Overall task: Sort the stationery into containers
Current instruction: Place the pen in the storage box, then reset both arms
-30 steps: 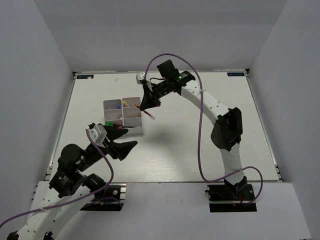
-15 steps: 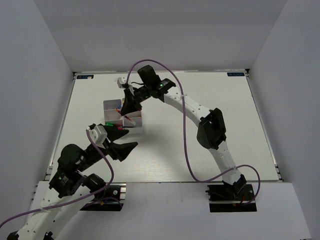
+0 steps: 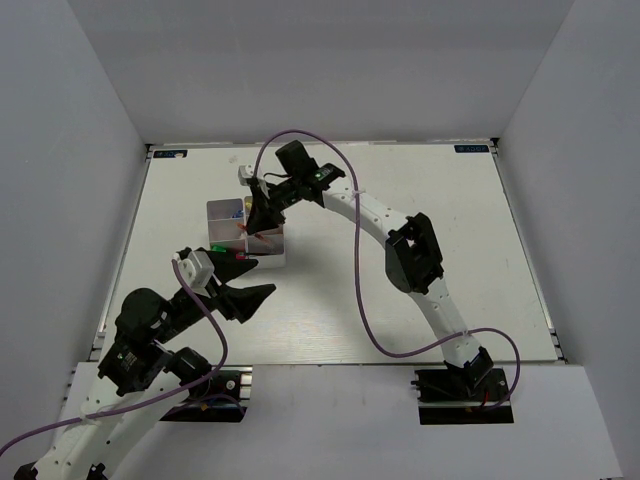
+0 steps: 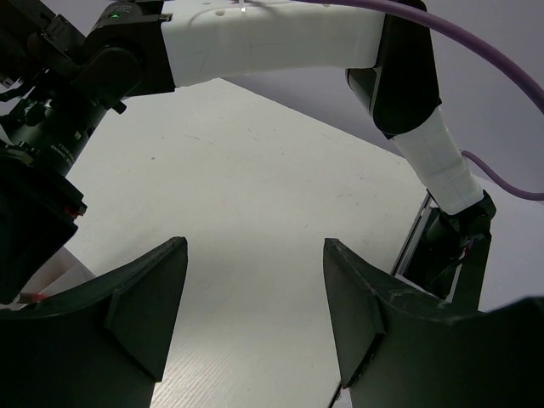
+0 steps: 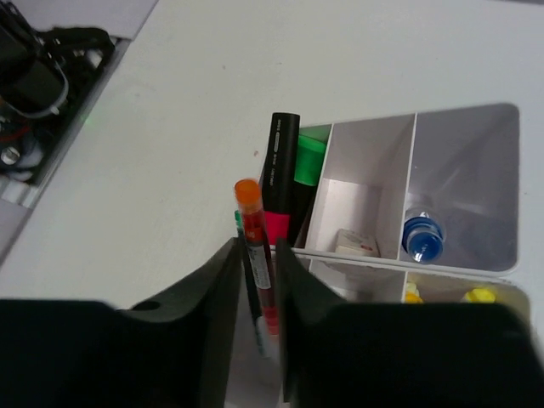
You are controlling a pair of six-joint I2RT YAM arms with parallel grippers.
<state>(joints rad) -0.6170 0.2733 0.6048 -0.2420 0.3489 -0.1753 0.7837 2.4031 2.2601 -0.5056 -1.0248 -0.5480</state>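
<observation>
tray (image 5: 467,178): smooth pale plastic, faint sheen on the walls. red pen (image 5: 257,255): glossy translucent plastic. black highlighter (image 5: 280,161): matt plastic barrel. table (image 4: 255,170): smooth matt white surface. left gripper (image 4: 255,314): matt dark plastic.

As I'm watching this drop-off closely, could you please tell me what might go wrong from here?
1. The red pen stands between the fingers of the right claw, beside two highlighters at the outer edge of the tray; released, it might lean out and fall onto the table.
2. The claw sits close to those highlighters, so lifting away could knock them.
3. The open left claw hovers near the tray and could be bumped.
</observation>
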